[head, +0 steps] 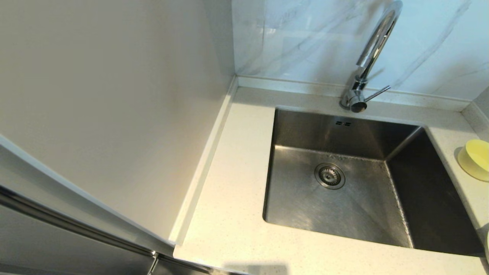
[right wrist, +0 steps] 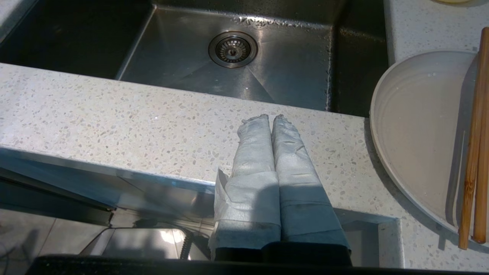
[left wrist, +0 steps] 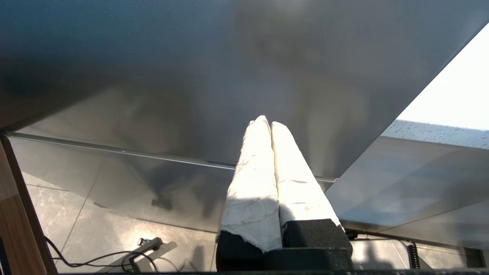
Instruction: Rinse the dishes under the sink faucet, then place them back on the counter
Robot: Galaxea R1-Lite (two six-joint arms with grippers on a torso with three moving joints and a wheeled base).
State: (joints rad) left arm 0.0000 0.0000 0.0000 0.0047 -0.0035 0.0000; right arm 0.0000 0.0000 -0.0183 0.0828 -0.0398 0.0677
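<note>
One sink (head: 336, 198) is seen in the head view, set into the speckled counter (head: 229, 214), with one round drain strainer (head: 329, 176) on its floor and two small overflow slots (head: 343, 123) in its far wall. One chrome faucet (head: 372, 53) rises behind the sink's far edge, its thin lever (head: 377, 94) pointing right. One yellow bowl (head: 475, 158) is shown on the counter to the right of the sink, cut by the picture's edge. Neither arm appears in that view. The plate (right wrist: 420, 133) is revealed only in the right wrist view, resting on the counter right of the sink, with two chopsticks (right wrist: 473, 145) laid across its right side. There the right gripper (right wrist: 272, 118) is held over the counter's near edge, its two wrapped fingers pressed together on nothing. The left gripper (left wrist: 267, 122) is found only in the left wrist view, low beside a dark cabinet front (left wrist: 191, 76) above a tiled floor (left wrist: 114, 229), fingers likewise together and empty.
</note>
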